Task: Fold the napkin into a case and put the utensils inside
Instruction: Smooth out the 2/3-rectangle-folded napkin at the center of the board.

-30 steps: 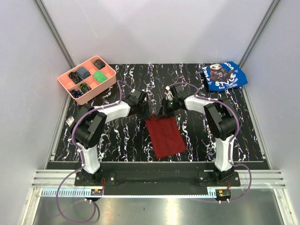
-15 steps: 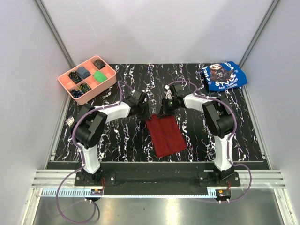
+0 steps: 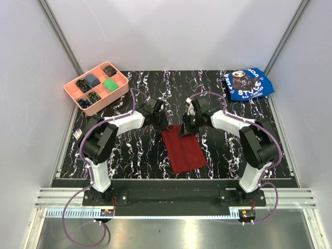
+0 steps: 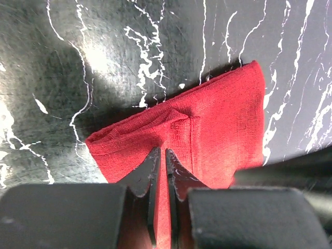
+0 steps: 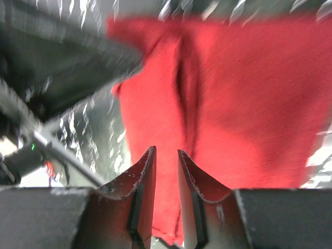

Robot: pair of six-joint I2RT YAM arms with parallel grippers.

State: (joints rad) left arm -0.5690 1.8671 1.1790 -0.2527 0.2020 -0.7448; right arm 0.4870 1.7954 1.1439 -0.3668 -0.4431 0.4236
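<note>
1. One black marbled table (image 3: 124,155) carries the napkin (image 3: 182,150), folded into a narrow layered rectangle, centre-near.
2. Left gripper (image 4: 160,151): jaws nearly together, over the napkin's left part near its far edge.
3. Right gripper (image 5: 166,151): jaws slightly apart over the napkin's middle.

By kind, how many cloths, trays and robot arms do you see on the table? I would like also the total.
Cloths: 2 (red napkin, blue printed cloth)
Trays: 1 (pink tray)
Robot arms: 2 (left arm, right arm)
Total: 5
</note>
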